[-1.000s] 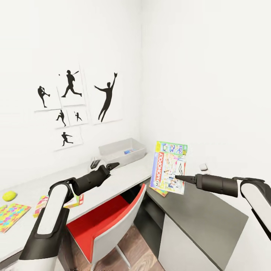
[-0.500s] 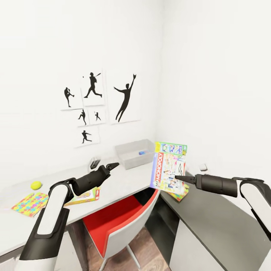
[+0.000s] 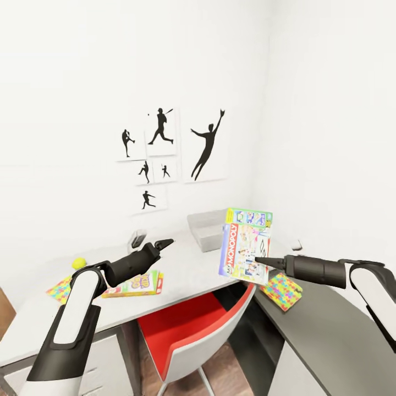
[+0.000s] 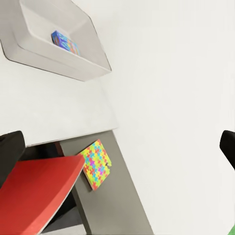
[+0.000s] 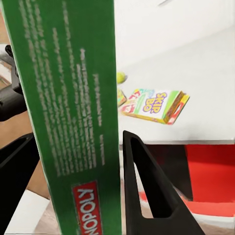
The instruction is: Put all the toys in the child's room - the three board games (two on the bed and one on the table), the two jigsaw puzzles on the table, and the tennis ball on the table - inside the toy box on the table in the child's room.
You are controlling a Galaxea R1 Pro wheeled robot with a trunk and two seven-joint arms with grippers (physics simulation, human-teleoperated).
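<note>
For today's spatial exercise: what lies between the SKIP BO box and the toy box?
Head view: the left gripper reaches over the table top between the SKIP BO box and the toy box.

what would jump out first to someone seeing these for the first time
The Monopoly box, held upright in the right hand above the red chair, draws the eye first. Behind it, black baseball-player prints stand out on the white wall. On the table lie the Skip-Bo box and, near the left edge, a tennis ball; a bright puzzle lies on the dark cabinet.
</note>
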